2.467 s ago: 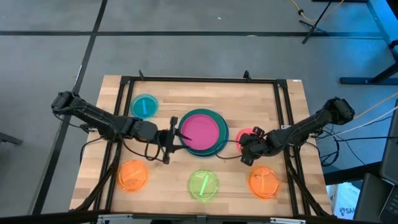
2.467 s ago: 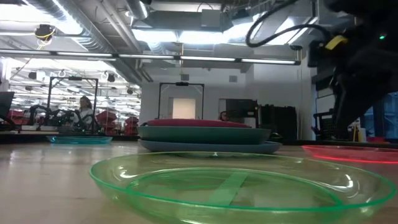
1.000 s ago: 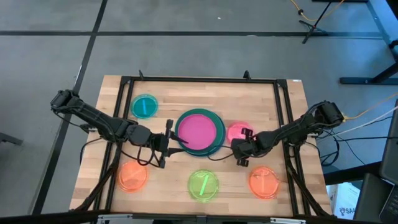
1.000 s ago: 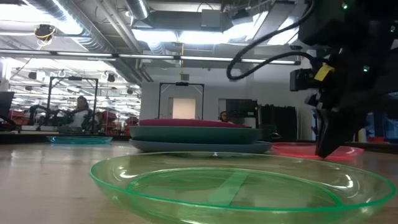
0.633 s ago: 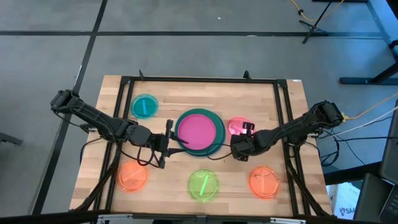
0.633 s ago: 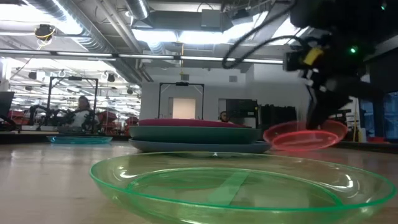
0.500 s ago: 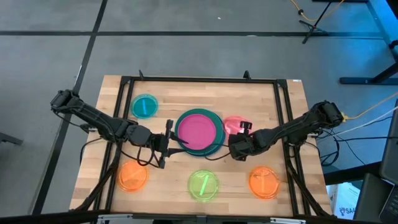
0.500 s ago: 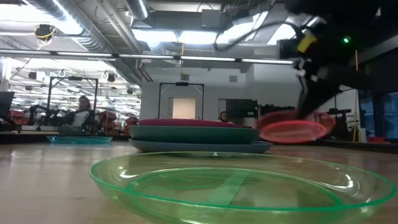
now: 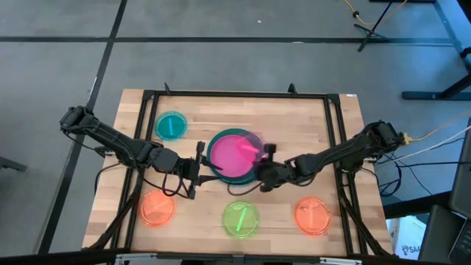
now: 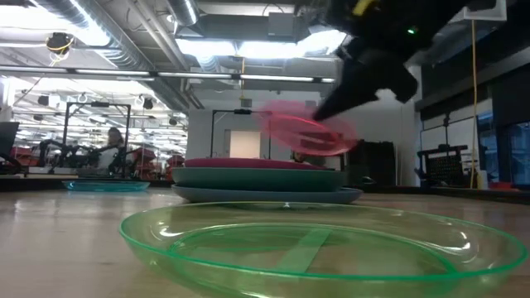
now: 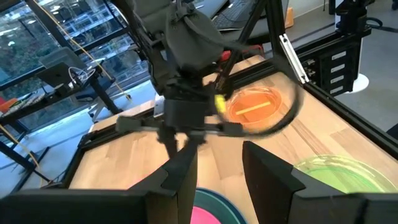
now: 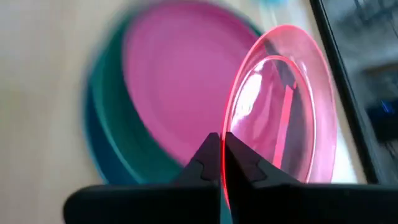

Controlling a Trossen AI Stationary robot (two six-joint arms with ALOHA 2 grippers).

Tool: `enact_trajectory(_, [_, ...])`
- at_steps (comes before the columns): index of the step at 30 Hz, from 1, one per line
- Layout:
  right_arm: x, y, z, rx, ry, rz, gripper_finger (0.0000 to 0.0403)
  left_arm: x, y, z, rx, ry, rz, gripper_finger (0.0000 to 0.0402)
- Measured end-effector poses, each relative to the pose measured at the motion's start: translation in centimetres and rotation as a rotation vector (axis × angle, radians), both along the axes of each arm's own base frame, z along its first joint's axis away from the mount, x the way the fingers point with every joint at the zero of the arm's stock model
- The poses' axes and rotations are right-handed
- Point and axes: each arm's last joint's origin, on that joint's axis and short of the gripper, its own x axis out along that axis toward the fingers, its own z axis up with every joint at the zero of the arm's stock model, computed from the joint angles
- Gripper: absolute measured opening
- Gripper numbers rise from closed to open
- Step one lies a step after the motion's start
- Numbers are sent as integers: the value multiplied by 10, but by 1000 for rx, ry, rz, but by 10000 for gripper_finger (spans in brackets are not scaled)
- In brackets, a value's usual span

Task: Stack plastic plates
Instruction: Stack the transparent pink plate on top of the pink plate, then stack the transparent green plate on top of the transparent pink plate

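Note:
A magenta plate (image 9: 229, 156) lies on a large teal plate (image 9: 254, 175), with a blue one under it in the low view (image 10: 273, 196). Above this stack a red-pink plate (image 9: 247, 144) hangs tilted, and my right gripper (image 9: 262, 152) is shut on it. It is also seen in the low view, the red-pink plate (image 10: 308, 132) clear above the stack. My left gripper (image 9: 207, 163) stands open at the stack's left rim, its fingers (image 11: 183, 180) apart with bare wood between them; whether it touches the rim, I cannot tell. My right gripper pinches the red-pink plate's rim (image 12: 225, 134) between its two fingers, at the plate's right side. The fingers come in from the table's right, slanting down. The plate is lifted clear and tilted, over the magenta plate (image 12: 180, 93).
A cyan plate (image 9: 171, 126) lies far left, an orange plate (image 9: 157, 208) near left, a lime plate (image 9: 241, 218) near the middle and another orange plate (image 9: 312, 215) near right. A black frame (image 9: 235, 94) runs along the table's edges.
My right gripper has raised the red-pink plate off the table to the right of the stack and carried it toward the table's left, over the magenta plate. The plate has tipped from flat to tilted.

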Motion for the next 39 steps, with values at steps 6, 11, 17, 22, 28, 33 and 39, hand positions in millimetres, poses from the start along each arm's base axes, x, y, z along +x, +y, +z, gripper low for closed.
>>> enact_trajectory(6, [27, -3, -20, 33, -56, 99, 1, 0, 0, 2, -30, -15, 4, 121])
enact_trajectory(11, [36, -13, -37, 91, -26, 116, 1, 0, 0, 1, -27, -13, 4, 121])
enact_trajectory(17, [42, -24, -51, 208, -9, 52, 1, 0, 0, 1, -25, -14, 4, 121])
enact_trajectory(22, [44, -33, -57, 250, -4, -6, 33, 0, 0, 1, -30, -14, 5, 121])
enact_trajectory(28, [43, -34, -54, 250, -7, -4, 118, 0, 0, 1, -32, -12, 4, 121])
enact_trajectory(33, [47, -27, -37, 240, 24, -4, 161, 1, -1, -1, -70, 6, -20, 121])
enact_trajectory(39, [45, 5, -11, 212, -12, -30, 169, 5, -10, -15, -100, 87, -30, 121])
